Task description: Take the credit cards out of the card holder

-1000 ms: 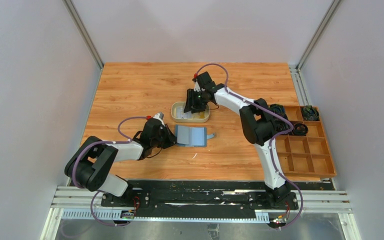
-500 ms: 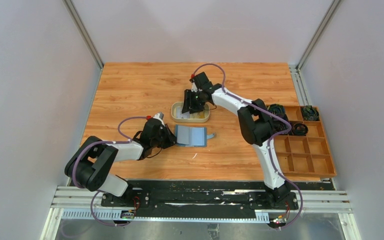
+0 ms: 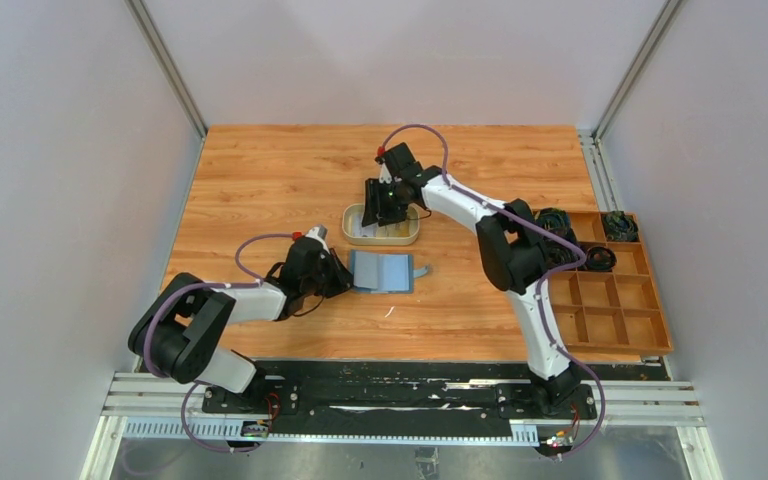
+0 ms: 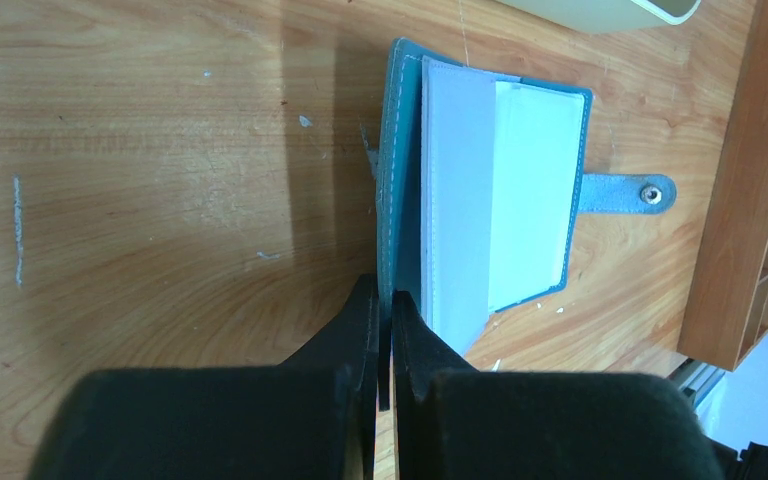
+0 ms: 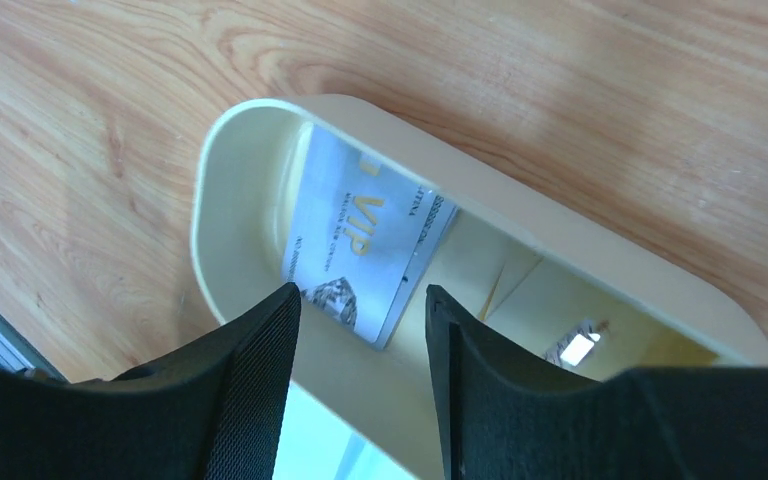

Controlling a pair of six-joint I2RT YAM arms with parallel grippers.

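The teal-blue card holder [image 3: 382,271] lies open on the table, pale blue inside, its tab [image 4: 627,192] pointing right. My left gripper [image 3: 338,275] is shut on the holder's left edge [image 4: 392,240]. My right gripper [image 3: 381,212] is open and empty over the tan oval tray [image 3: 410,236]. A pale whitish credit card [image 5: 365,245] marked VIP lies tilted in the tray [image 5: 250,130], just beyond my right gripper [image 5: 360,300]. A yellow card edge [image 3: 397,233] shows in the tray in the top view.
A brown compartmented wooden box [image 3: 650,300] with dark cables in its back cells stands at the right edge of the table. Grey walls and metal rails close in the table on three sides.
My right gripper has shifted slightly left and back over the tray. The left gripper and the card holder have not moved.
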